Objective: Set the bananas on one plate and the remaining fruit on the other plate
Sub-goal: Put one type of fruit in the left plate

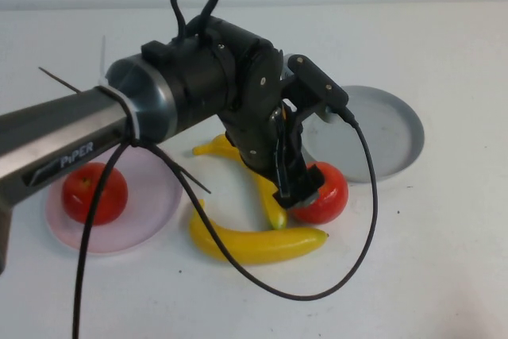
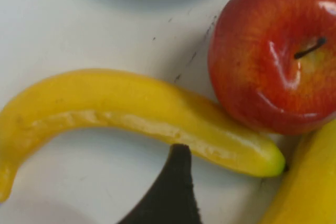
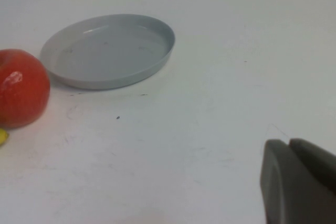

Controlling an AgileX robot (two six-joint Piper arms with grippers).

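**High view: left gripper spread over the loose apple and bananas**

High view shows the left arm reaching in from nine o'clock to the middle of the table (image 1: 444, 275). Its left gripper (image 1: 298, 188) hangs with fingers released wide, grasping nothing; the dark fingertips sit just at the nine o'clock side of the loose red apple (image 1: 327, 194), over the tip of the upper banana (image 1: 266, 192). Whether a fingertip actually touches either one cannot be told.

The lower banana (image 1: 262, 245) lies on the table at six o'clock of the gripper, its far end near that apple. The upper banana runs from eleven o'clock down toward the apple, partly hidden by the arm.

The grey plate (image 1: 389, 136) lies bare at two o'clock of the gripper, apart from the apple. The pale pink plate (image 1: 155, 196) lies at nine o'clock and carries the second apple (image 1: 94, 192).

Left wrist view shows one finger (image 2: 170, 192) above the bare table beside a banana (image 2: 131, 116), which lies against the apple (image 2: 273, 51).

Right wrist view shows the right gripper (image 3: 299, 182) clenched shut and empty, low over the table, well apart from the grey plate (image 3: 107, 51).
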